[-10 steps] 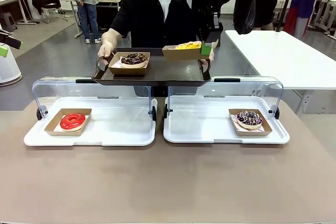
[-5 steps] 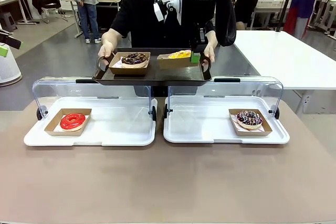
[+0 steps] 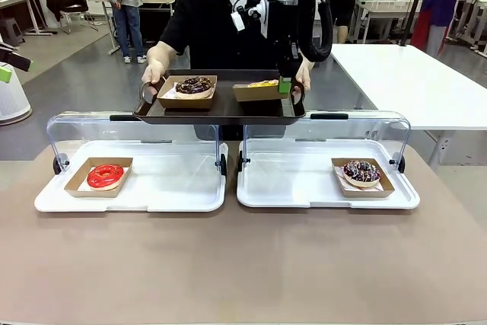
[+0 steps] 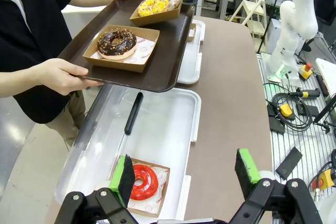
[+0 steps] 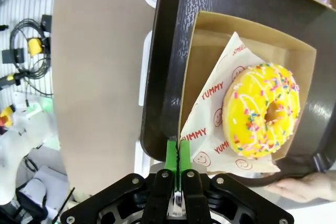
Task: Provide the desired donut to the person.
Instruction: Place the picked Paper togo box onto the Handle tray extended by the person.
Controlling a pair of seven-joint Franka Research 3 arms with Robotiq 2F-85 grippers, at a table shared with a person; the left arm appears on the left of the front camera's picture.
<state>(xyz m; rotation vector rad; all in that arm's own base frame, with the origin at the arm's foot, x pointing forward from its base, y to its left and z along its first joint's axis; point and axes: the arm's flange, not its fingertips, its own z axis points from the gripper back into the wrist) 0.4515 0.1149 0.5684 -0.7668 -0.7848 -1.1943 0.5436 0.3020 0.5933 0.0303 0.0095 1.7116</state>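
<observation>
Our right pincer [image 5: 178,156] is clamped narrow on the rim of the cardboard box [image 3: 261,92] w/ the yellow sprinkled donut [image 5: 261,109], and vs. a sec ago that box has come down: it was hanging tilted above the tray, now it hangs lower, still tilted, just above the right end of the brown tray [image 3: 221,108] that the person [image 3: 221,20] holds w/ both hands across the desk [image 3: 243,264]. In the wrist view the box floor looks close to the tray but not yet flat on it and the printed paper liner [image 5: 212,124] is under the donut, so we judge the handover nearly done; what's left is prob. setting the box flat, letting go of the rim and backing the arm off w/o dragging the box. The choc donut [image 3: 195,84] in its own box is at the tray's left end, well apart from ours. Our left pincer [image 4: 185,174] hangs wide, holding nothing, above the left display tray [image 3: 160,188] where the red glazed donut [image 3: 105,175] lies in its box under the raised clear cover. The choc sprinkled donut [image 3: 361,172] is in the right display tray [image 3: 304,188], untouched. Risk as we see it: the tray is hand-held, so a pull on the box edge could tip or slide it twd. the person's hand [image 5: 310,186] at the tray's rim.
</observation>
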